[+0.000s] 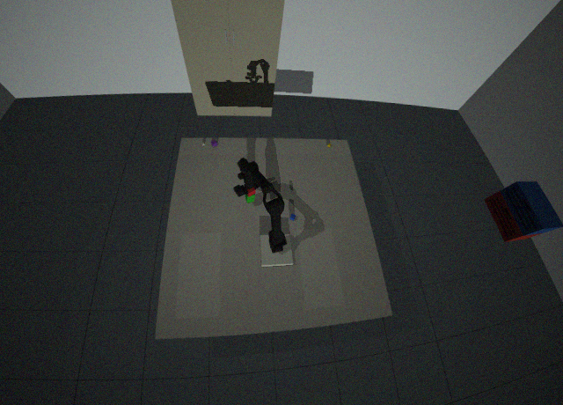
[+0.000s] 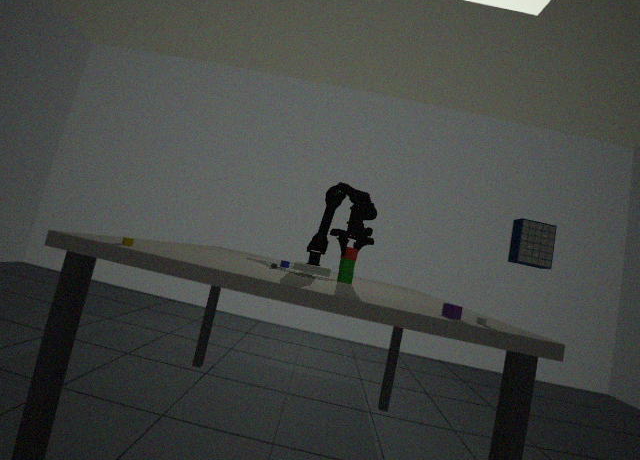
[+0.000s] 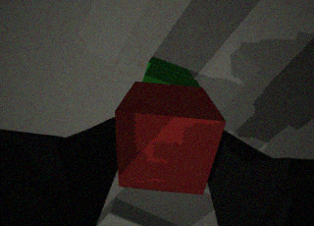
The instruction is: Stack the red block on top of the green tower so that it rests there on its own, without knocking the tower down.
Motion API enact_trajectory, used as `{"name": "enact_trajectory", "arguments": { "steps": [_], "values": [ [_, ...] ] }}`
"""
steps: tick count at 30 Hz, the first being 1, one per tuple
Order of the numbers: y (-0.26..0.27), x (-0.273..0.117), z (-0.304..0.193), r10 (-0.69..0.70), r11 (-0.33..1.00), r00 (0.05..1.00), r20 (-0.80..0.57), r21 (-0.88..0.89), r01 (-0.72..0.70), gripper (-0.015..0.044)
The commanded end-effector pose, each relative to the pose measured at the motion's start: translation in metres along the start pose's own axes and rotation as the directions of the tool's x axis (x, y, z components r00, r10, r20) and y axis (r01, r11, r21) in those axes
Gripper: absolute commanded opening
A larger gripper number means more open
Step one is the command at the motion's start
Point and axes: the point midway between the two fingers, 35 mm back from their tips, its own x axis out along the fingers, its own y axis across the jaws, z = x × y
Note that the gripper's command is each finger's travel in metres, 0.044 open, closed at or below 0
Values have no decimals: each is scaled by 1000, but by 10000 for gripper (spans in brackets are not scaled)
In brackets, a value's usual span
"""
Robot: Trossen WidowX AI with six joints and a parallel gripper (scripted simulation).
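Note:
The red block (image 1: 251,192) (image 2: 351,253) (image 3: 169,152) is between the fingers of my gripper (image 2: 350,248) (image 3: 165,120), which is shut on it. The green tower (image 1: 250,199) (image 2: 345,270) (image 3: 169,74) stands upright on the table. In the exterior view the red block sits directly above the tower, with no gap showing, and a little to the right of its middle. In the wrist view the tower's far top part shows beyond the red block, which hides the rest. Whether the tower bears the block's weight cannot be told.
A blue block (image 1: 292,217) (image 2: 284,264) lies near the arm's base plate (image 1: 276,258). A purple block (image 1: 215,143) (image 2: 451,311) and a yellow block (image 1: 329,144) (image 2: 127,241) lie near one table edge. A small pale object (image 2: 481,321) is beside the purple block.

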Motion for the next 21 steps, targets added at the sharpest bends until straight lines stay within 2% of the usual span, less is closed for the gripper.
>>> {"name": "enact_trajectory", "arguments": {
  "steps": [1, 13, 21],
  "values": [
    [0, 0, 0, 0, 1000, 1000, 0, 0, 0, 131],
    [0, 0, 0, 0, 1000, 1000, 0, 0, 0, 440],
    [0, 0, 0, 0, 1000, 1000, 0, 0, 0, 440]
  ]
}}
